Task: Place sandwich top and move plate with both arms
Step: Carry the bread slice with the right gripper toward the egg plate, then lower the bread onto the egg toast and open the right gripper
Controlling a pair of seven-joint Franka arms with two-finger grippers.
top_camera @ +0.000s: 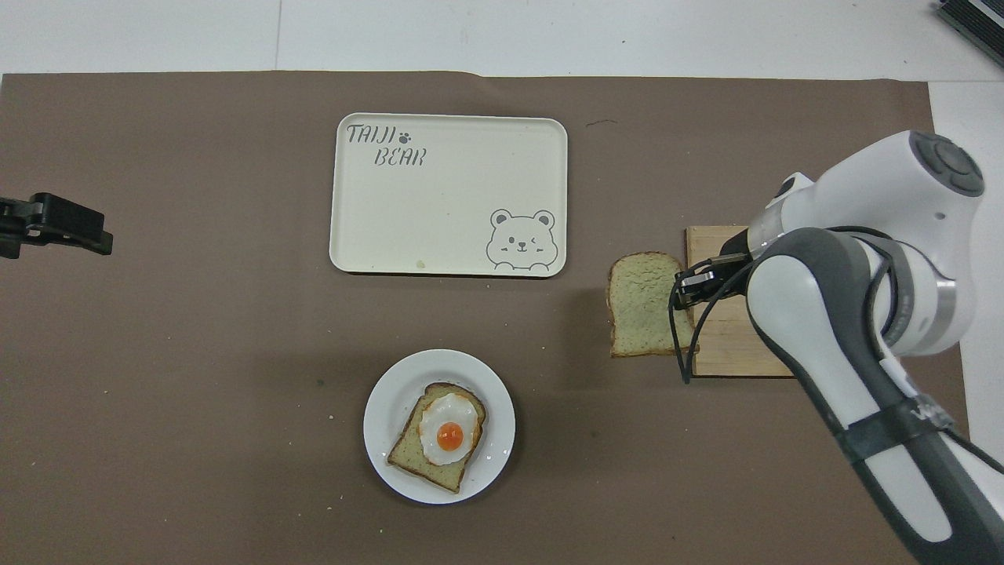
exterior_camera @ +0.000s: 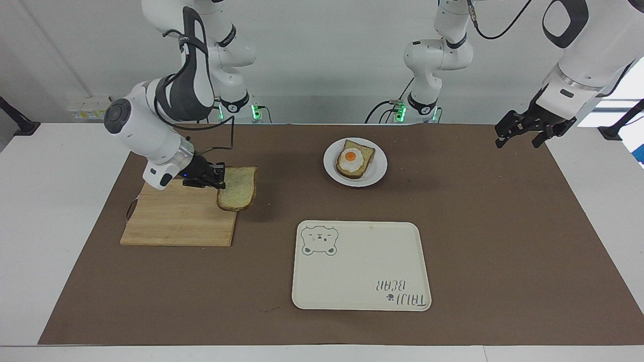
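Observation:
My right gripper [exterior_camera: 220, 181] is shut on one edge of the sandwich top [exterior_camera: 237, 188], a plain bread slice. It holds the slice in the air over the edge of the wooden board [exterior_camera: 176, 221] that faces the plate. In the overhead view the gripper [top_camera: 681, 290] and slice [top_camera: 643, 302] sit just past that board edge. The small white plate [exterior_camera: 378, 173] stands near the robots and bears a bread slice with a fried egg [exterior_camera: 354, 158]. My left gripper [exterior_camera: 523, 131] is open and waits in the air at the mat's edge at the left arm's end.
A cream tray with a bear drawing [exterior_camera: 359, 266] lies farther from the robots than the plate. The wooden board [top_camera: 729, 345] lies at the right arm's end. A brown mat [exterior_camera: 503, 226] covers the table.

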